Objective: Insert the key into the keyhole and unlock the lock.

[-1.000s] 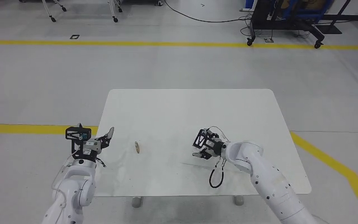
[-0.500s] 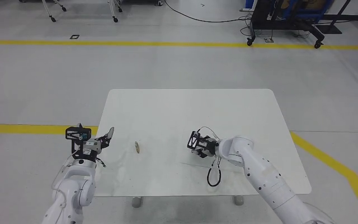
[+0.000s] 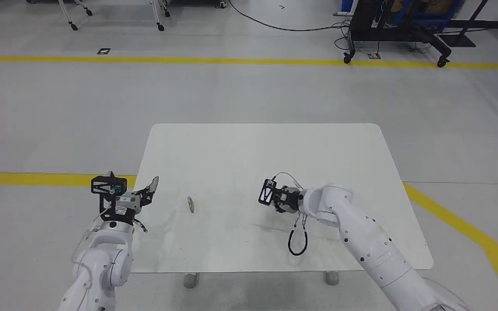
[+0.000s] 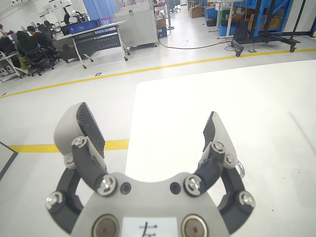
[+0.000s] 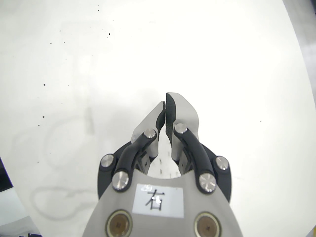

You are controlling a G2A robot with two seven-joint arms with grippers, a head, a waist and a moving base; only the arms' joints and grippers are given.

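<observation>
The right pincer (image 5: 165, 102) is pressed together, with nothing seen between its tips, above the white surface (image 3: 257, 148). Between it and the spread left pincer (image 4: 148, 122), nearer that one, lies a small tan object (image 3: 191, 204), too small to name. Beyond is pale floor with yellow lines (image 3: 233, 60).

Bright, even light; glare on table (image 5: 222, 50)

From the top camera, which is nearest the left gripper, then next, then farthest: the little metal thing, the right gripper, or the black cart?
From the left gripper:
1. little metal thing, on the table right beside it.
2. right gripper, across the table.
3. black cart, far beyond the table.
</observation>
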